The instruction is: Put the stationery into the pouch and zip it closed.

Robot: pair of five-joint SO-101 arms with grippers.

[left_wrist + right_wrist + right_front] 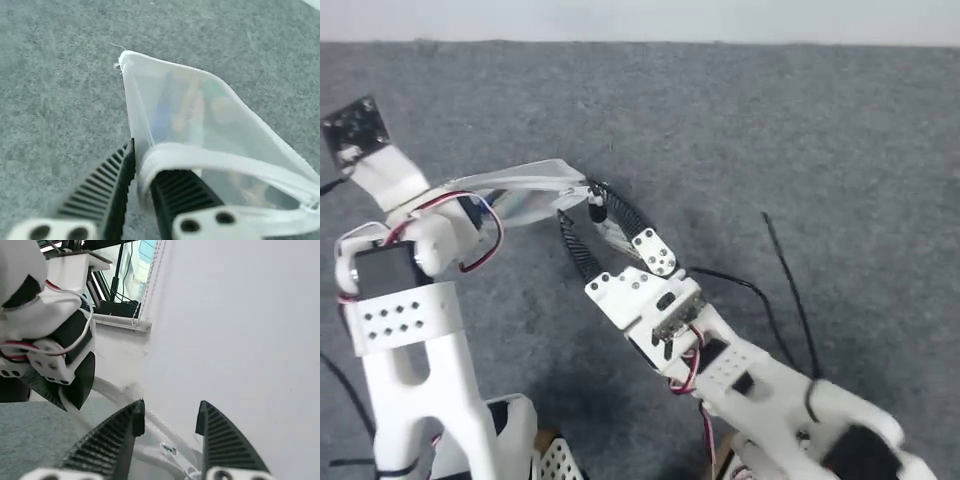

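Observation:
A translucent white pouch (pixel 525 192) is held off the grey surface between the two arms. In the left wrist view the pouch (pixel 200 115) holds blurred blue, orange and green stationery (pixel 185 110). My left gripper (pixel 142 160) is shut on the white zipper band at one end of the pouch. In the high view the left gripper (pixel 485 208) sits at the pouch's left end. My right gripper (pixel 578 203) stands open at the pouch's other end, its black fingers on either side of the zipper edge. In the right wrist view the right gripper (pixel 167 412) frames the pouch's zipper band (pixel 150 422).
Thin black cables (pixel 790 290) lie on the grey mat (pixel 770 130) to the right of the right arm. The left arm's white base (pixel 420 400) stands at the front left. The mat's far half is bare.

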